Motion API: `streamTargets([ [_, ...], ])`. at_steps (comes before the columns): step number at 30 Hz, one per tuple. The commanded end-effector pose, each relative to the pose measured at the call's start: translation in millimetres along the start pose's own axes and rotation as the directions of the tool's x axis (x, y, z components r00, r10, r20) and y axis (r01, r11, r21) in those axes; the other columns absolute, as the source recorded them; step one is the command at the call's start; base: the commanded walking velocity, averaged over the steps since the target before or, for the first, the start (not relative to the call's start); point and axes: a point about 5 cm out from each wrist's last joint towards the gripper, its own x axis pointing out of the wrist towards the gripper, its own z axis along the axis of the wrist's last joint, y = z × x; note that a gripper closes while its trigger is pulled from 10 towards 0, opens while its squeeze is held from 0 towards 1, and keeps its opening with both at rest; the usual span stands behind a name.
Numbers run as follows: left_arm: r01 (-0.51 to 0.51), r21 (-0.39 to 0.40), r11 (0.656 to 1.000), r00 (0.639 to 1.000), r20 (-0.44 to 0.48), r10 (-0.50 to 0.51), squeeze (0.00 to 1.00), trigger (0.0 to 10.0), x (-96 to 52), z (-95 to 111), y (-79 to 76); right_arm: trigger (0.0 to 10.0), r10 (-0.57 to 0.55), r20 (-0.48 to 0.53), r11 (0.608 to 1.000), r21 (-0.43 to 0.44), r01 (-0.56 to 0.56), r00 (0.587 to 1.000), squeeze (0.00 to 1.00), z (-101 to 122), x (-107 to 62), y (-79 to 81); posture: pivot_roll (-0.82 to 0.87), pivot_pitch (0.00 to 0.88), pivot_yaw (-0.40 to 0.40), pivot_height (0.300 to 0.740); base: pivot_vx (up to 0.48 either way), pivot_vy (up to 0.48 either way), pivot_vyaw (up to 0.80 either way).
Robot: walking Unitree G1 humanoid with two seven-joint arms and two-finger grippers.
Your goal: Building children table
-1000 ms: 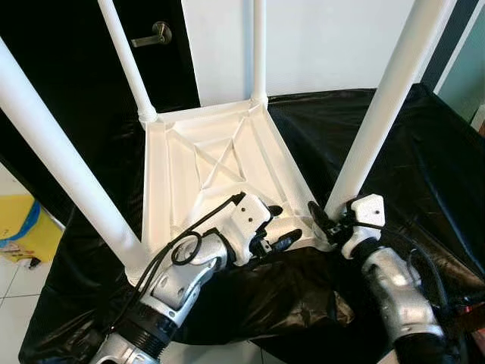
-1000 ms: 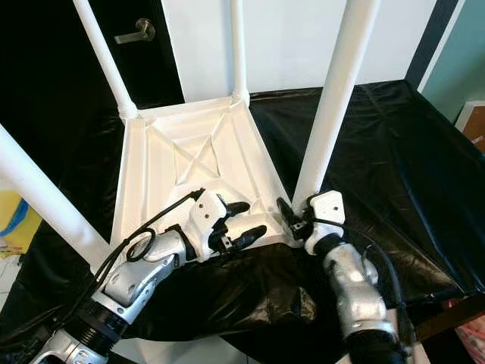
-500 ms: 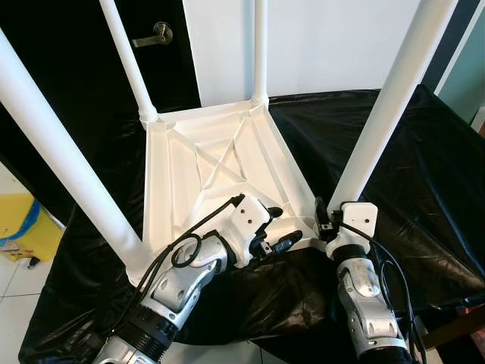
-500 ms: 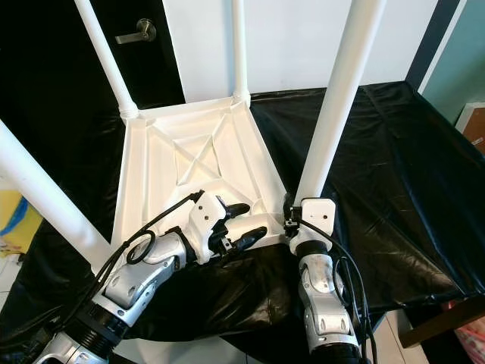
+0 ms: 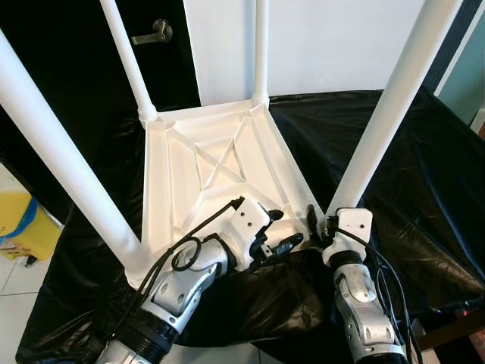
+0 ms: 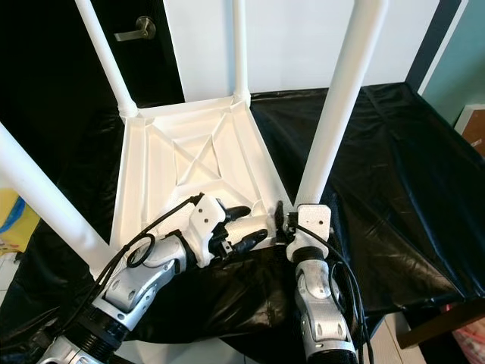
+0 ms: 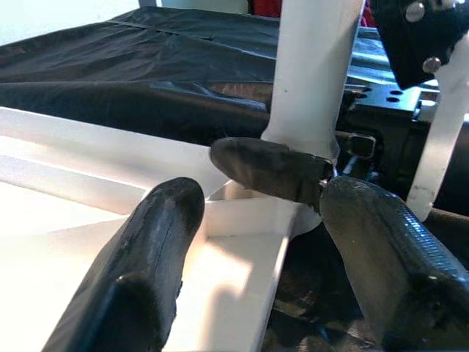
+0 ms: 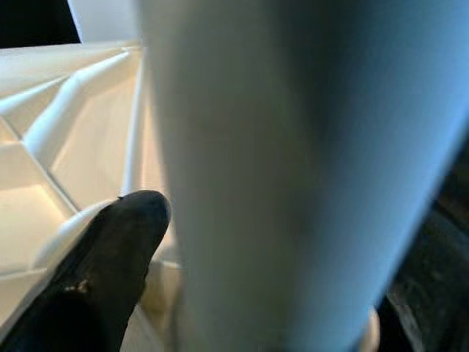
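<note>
A white children's table (image 5: pixel 220 163) lies upside down on a black sheet (image 5: pixel 424 174), its legs pointing up. My left gripper (image 5: pixel 282 230) is open at the table's near right corner, one finger inside the rim and one outside it, as in the left wrist view (image 7: pixel 264 213). My right gripper (image 5: pixel 323 222) is at the foot of the near right leg (image 5: pixel 379 129), open around it. In the right wrist view the leg (image 8: pixel 293 169) stands close between the fingers (image 8: pixel 117 242). One right finger (image 7: pixel 271 169) reaches the leg's socket.
The near left leg (image 5: pixel 61 159) rises steeply by my left arm. Two thinner-looking far legs (image 5: pixel 129 64) stand at the back corners. Behind are a dark door with a handle (image 5: pixel 151 34) and a white wall. A yellow object (image 5: pixel 19 224) lies on the floor at left.
My right forearm has swung from the right of the near right leg to straight in front of it, and the wrist has rolled upright. The left gripper has hardly moved.
</note>
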Motion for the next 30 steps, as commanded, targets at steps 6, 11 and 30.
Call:
streamTargets([
  [6,0.113,0.003,0.994,0.994,-0.005,-0.113,0.0,10.0,-2.1,-0.6,-8.3,10.0,0.076,0.038,0.997,0.015,-0.076,0.996,0.0,7.4,-2.2,-8.1,-0.18,0.0,0.031,0.74,0.0,0.0,0.0],
  [11,0.117,0.003,0.993,0.993,-0.007,-0.117,0.0,10.0,-2.6,-0.7,-8.4,10.0,0.123,0.056,0.992,0.013,-0.124,0.991,0.0,10.7,-2.7,-10.1,-0.18,0.0,0.037,0.74,0.0,0.0,0.0],
  [30,0.156,0.011,0.988,0.987,-0.032,-0.156,0.0,10.0,-9.1,-0.6,-9.1,10.0,0.55,0.008,0.829,-0.124,-0.545,0.835,0.0,22.8,10.7,-22.6,-0.18,0.0,0.067,0.74,0.0,0.0,0.0],
])
